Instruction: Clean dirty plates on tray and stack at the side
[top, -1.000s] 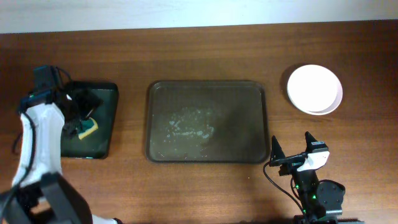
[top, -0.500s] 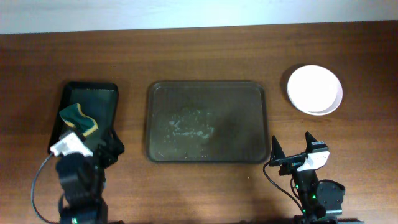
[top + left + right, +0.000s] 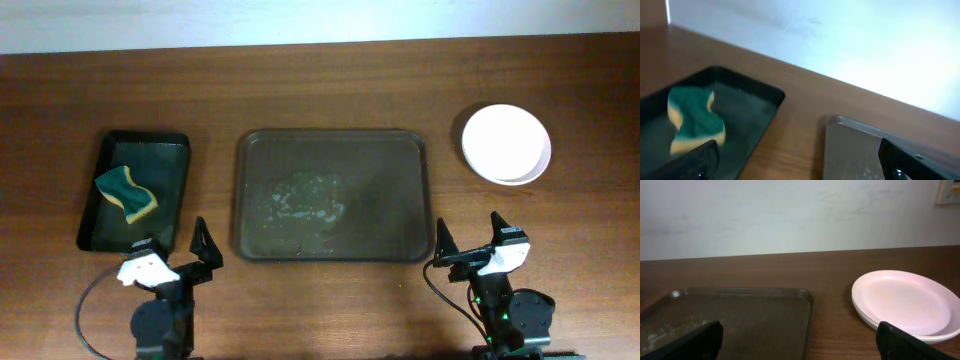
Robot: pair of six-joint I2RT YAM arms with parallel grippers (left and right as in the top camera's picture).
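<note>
The left claw [image 3: 178,252] is raised at the near edge of the counter [image 3: 330,90], its 2 fingers spread wide with nothing between them; in the left wrist view only the dark fingertips [image 3: 699,161] show at the bottom corners, far apart. The right claw [image 3: 470,245] is at the same near edge, well apart from the left one, and it too gapes wide and empty, its fingertips [image 3: 692,341] at the bottom corners of the right wrist view. The tray [image 3: 400,160] lies flat just ahead of both claws, to the right of the left claw and to the left of the right claw. No plate is on it, only a patch of pale flecks [image 3: 300,200] left of its middle. The plates [image 3: 506,143] sit in a neat stack on the counter, ahead of the right claw and slightly to its right, near the tray's far right corner but apart from it. The right wrist view shows at least 2 rims in the stack, and its top face looks clean. Ahead of the left claw and to its left lies a black tray [image 3: 150,137], with a green and yellow sponge [image 3: 127,192] resting in it.
</note>
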